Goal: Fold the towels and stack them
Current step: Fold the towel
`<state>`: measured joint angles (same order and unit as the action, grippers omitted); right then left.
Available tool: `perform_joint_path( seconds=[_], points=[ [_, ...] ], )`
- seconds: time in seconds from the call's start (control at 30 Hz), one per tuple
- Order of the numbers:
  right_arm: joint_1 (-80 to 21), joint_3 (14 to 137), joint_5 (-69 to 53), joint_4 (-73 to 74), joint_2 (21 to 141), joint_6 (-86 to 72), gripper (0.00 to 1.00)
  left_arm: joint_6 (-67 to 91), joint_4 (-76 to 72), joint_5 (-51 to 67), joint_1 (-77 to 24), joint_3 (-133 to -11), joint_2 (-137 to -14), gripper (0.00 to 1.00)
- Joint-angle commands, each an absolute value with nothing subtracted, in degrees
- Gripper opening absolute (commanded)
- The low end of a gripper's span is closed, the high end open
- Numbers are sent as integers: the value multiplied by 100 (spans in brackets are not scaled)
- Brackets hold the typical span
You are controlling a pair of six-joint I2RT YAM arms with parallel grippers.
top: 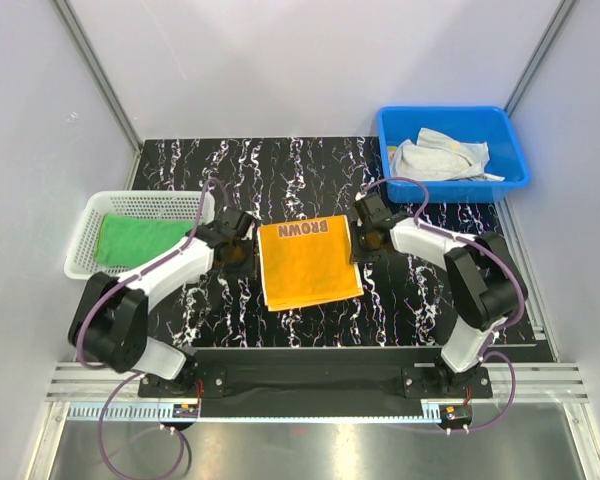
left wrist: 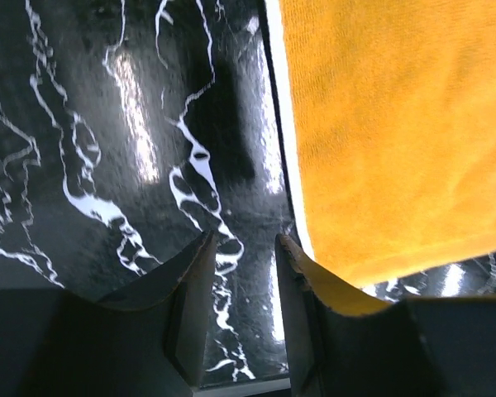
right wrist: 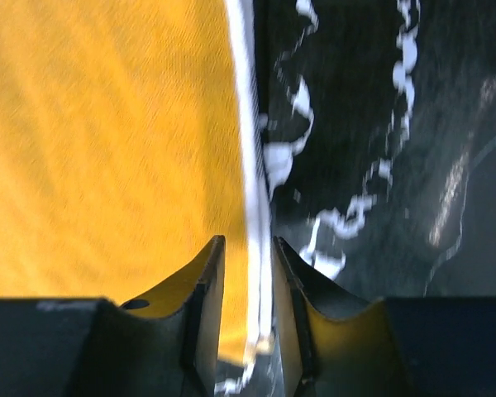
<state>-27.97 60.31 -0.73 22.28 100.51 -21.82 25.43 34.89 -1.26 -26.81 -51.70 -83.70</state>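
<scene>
Glossy marbled tabletop [top: 300,170], fuzzy rectangular towel [top: 308,265]

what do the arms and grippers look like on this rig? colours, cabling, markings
The left arm and right arm have white links and bulky black joints, on a black base bar. A purple cable loops along each. The left gripper and right gripper are black; the fingers taper to curved tips. No legible markings.

Nappy cloth towel [top: 308,265], glossy marbled table [top: 280,170]
</scene>
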Motion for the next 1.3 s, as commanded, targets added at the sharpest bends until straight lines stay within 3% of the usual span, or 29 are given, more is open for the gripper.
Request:
perform_joint_path(
  seconds=[0.0,0.3,0.63,1.1,1.23,1.27],
  points=[
    [-2821,6188,-377,2917,9196,-2434,36,3040,2980,280,-2681,-4852,-7753,40],
    [-2979,5125,-659,2708,8517,-3225,34,3919,1953,870,-2988,-3868,-7497,40],
    [-3138,4562,-519,2356,8490,-3577,33,4315,1987,352,-3375,-3630,-7743,38],
    [-3208,4368,-501,2101,8437,-3718,20,4474,1811,387,-3410,-3428,-7673,30],
    [-3226,4342,-492,2057,8429,-3727,14,4465,1801,396,-3410,-3428,-7673,12],
    [-3217,4342,-501,2065,8420,-3727,12,4456,1837,369,-3401,-3454,-7690,1]
  ],
)
